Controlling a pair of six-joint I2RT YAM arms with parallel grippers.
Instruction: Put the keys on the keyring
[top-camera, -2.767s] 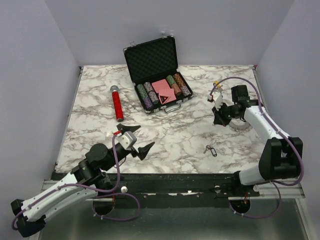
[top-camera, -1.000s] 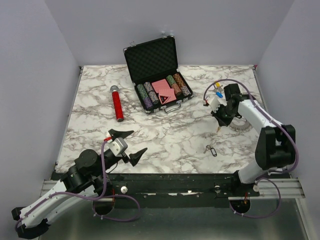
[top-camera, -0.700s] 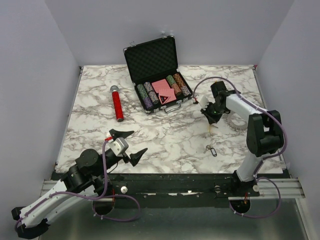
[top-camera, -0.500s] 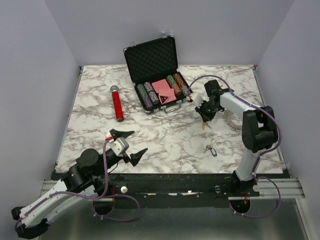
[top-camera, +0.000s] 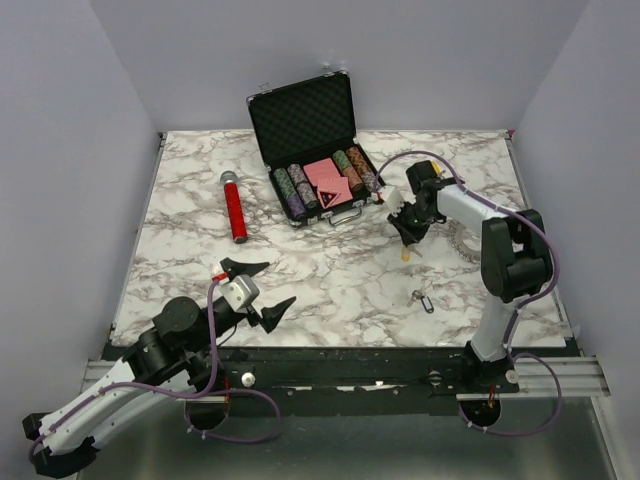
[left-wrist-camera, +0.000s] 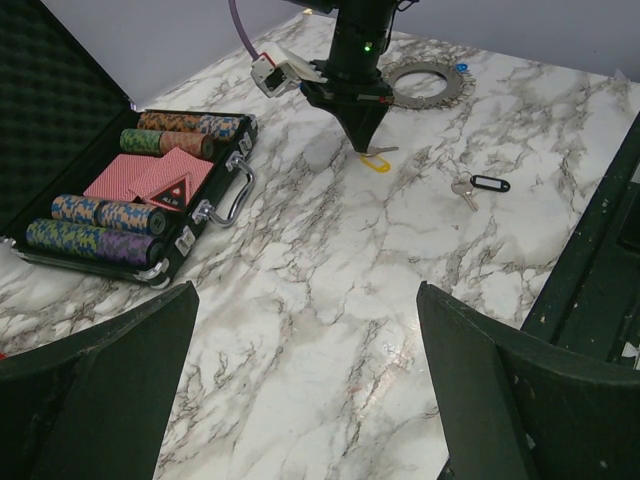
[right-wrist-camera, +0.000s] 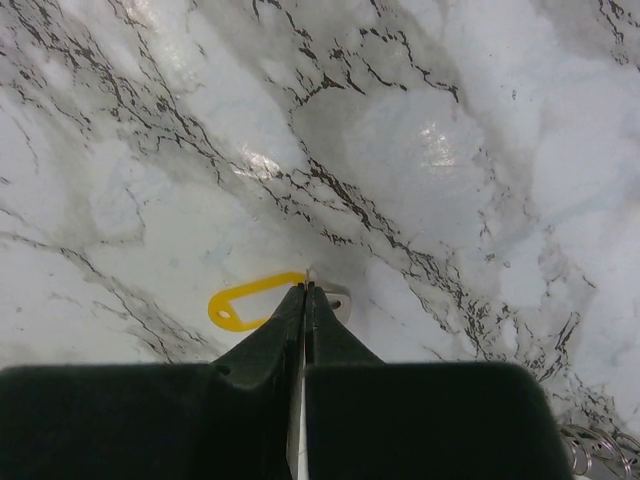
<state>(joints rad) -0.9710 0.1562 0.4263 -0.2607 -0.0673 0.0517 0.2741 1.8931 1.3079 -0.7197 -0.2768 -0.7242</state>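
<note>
My right gripper (top-camera: 408, 238) is shut on a silver key with a yellow tag (top-camera: 404, 253), held low over the marble just left of the keyring (top-camera: 466, 243). In the right wrist view the closed fingertips (right-wrist-camera: 306, 290) pinch the key's metal, and the yellow tag (right-wrist-camera: 250, 300) hangs to the left. The left wrist view shows the toothed keyring (left-wrist-camera: 430, 82) behind the right gripper (left-wrist-camera: 362, 135), with a blue tag (left-wrist-camera: 461, 68) at its far edge. A black-tagged key (top-camera: 423, 299) lies loose on the table (left-wrist-camera: 480, 185). My left gripper (top-camera: 262, 285) is open and empty near the front edge.
An open black case (top-camera: 318, 165) with poker chips and red cards stands at the back centre, close to the right gripper's left; it also shows in the left wrist view (left-wrist-camera: 130, 170). A red microphone (top-camera: 235, 207) lies at the back left. Walls enclose three sides.
My right gripper has moved further left of the keyring and down towards the marble, carrying the yellow-tagged key. My left arm drew back a little early on and has since stayed still.
</note>
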